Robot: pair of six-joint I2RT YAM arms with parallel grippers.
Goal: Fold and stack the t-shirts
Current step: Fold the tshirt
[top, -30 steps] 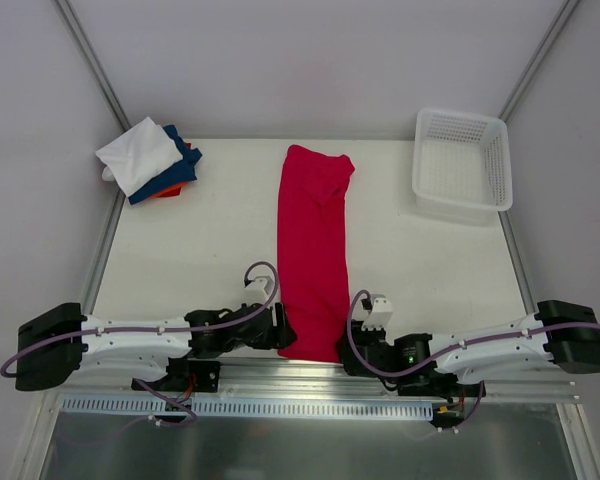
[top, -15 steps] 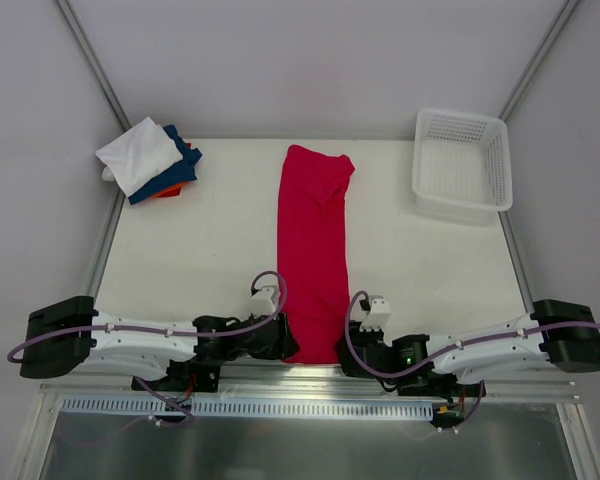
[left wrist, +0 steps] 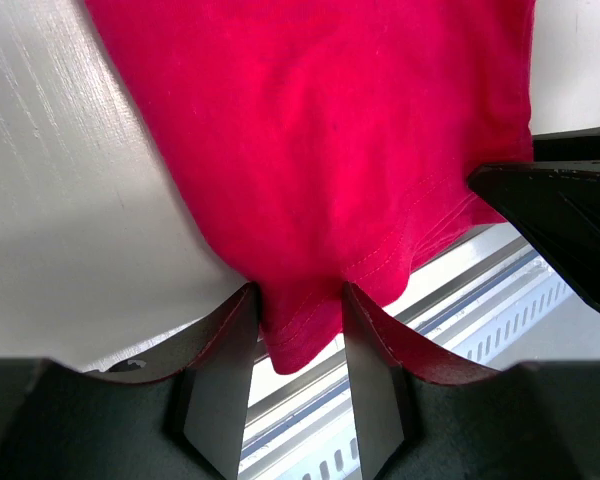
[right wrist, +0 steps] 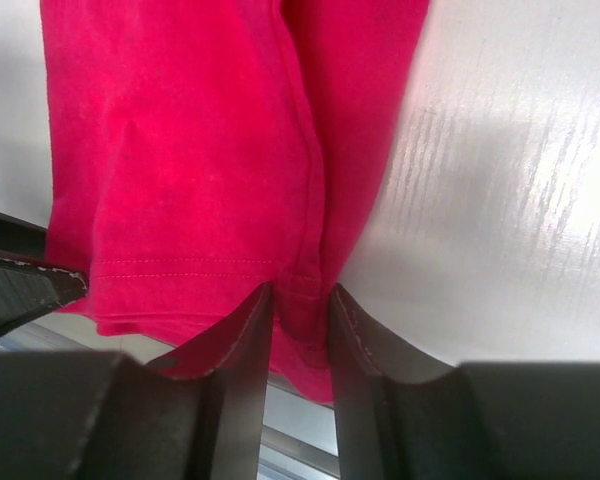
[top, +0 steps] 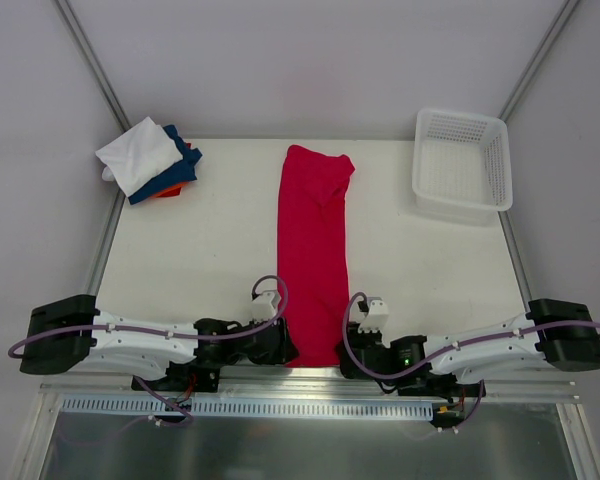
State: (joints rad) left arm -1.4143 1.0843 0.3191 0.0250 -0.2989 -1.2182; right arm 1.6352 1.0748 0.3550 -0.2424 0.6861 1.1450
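Where the table [top: 210,260] reaches its far left corner, a folded white t-shirt [top: 138,153] tops a dark blue t-shirt [top: 180,168], with an orange t-shirt [top: 160,192] peeking out beneath. Left gripper [top: 285,345] is low at the near edge, jaws narrowed onto the near left corner of the red t-shirt [top: 312,240], hem bunched between both fingers [left wrist: 215,370]; the shirt lies as a long strip up the table's middle. Right gripper [top: 342,355] pinches the near right corner likewise, the folded edge filling its slim gap; the white basket [top: 460,118] sits far right, well apart.
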